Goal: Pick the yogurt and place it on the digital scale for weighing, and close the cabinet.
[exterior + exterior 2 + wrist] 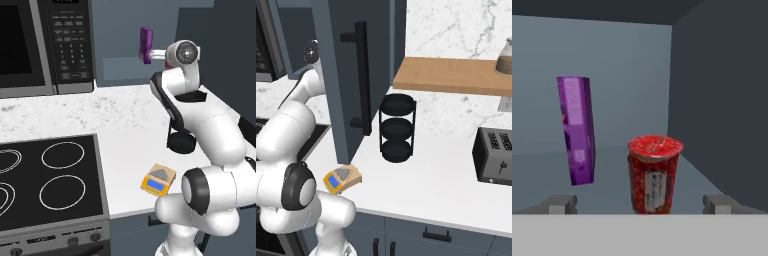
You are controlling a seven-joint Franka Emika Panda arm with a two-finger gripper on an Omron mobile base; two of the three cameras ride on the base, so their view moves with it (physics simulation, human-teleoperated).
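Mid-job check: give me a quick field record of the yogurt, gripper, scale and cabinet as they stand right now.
yogurt: red cup upright inside the cabinet, not yet picked
gripper: open, fingers either side of the yogurt, not closed on it
purple box: beside the yogurt, further back
digital scale: on the counter near the front edge, plate bare
cabinet: door open

I see a tall purple box [576, 130] standing up on a shelf. A black microwave [45, 45] hangs above the stove [50, 180]. On the white desk [441, 175] stand a black round rack [397, 127] and a toaster [495, 156].
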